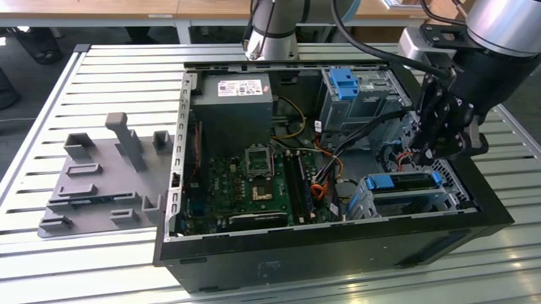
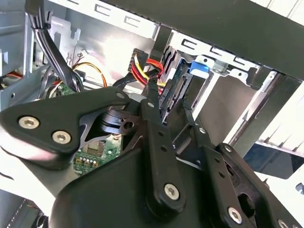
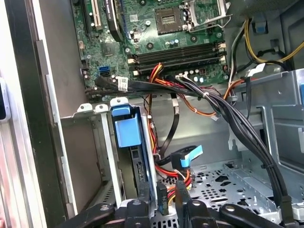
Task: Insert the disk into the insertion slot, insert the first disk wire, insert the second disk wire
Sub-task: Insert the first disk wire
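Exterior view: one arm (image 1: pixel 498 38) at the upper right of the frame, bent down into one open computer case (image 1: pixel 338 250) on a slatted table (image 1: pixel 110 69). One gripper (image 1: pixel 435 155) points down at the exterior view's right, just above one disk (image 1: pixel 404 182). The disk sits in the insertion slot (image 1: pixel 369 204) at lower right. One taller cage (image 1: pixel 363 95) with a blue tab at upper centre-right, one grey fixture (image 1: pixel 93 183) at left.

Second wrist view: gripper (image 2: pixel 168 102) right at one wire connector (image 2: pixel 148 66) with red and yellow leads, beside the disk (image 2: pixel 198 68). Clamped on it or apart: cannot tell.

First wrist view: one disk (image 3: pixel 128 126) on edge in the insertion slot (image 3: pixel 102 142), the wire connector (image 3: pixel 161 192) at its end, at the gripper (image 3: pixel 162 202). One blue-tabbed cable (image 3: pixel 190 156) near it, one motherboard (image 3: pixel 156 42) beyond.
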Robot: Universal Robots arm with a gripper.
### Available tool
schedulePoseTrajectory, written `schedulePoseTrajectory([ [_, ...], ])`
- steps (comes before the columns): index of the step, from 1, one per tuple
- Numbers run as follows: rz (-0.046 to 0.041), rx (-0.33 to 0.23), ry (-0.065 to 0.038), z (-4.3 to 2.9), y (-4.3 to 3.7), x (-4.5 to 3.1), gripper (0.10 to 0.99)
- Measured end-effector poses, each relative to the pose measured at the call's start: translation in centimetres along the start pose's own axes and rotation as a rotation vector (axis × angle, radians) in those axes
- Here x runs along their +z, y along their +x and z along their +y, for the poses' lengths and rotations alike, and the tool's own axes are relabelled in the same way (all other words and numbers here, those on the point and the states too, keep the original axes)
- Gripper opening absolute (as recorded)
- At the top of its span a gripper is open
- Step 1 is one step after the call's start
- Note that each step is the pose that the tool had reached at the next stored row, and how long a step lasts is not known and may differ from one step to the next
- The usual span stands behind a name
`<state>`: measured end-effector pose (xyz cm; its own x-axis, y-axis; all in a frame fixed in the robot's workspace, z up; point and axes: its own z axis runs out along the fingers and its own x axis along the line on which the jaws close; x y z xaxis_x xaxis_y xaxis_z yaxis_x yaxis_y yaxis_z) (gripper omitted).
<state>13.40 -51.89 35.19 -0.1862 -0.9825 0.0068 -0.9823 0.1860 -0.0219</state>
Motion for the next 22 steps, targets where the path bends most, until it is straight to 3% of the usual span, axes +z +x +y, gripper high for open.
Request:
schedulePoseTrajectory([
  [4,0.0011,0.006,0.000,-0.15,-0.04,0.15,0.341],
  [6,0.0038,0.007,0.001,-0.18,-0.05,0.18,0.216],
  [8,0.0063,0.007,0.001,-0.20,-0.05,0.19,0.165],
  [12,0.0070,0.002,0.001,-0.21,-0.05,0.19,0.165],
  [22,0.0052,-0.159,0.004,-0.21,-0.05,0.29,0.165],
])
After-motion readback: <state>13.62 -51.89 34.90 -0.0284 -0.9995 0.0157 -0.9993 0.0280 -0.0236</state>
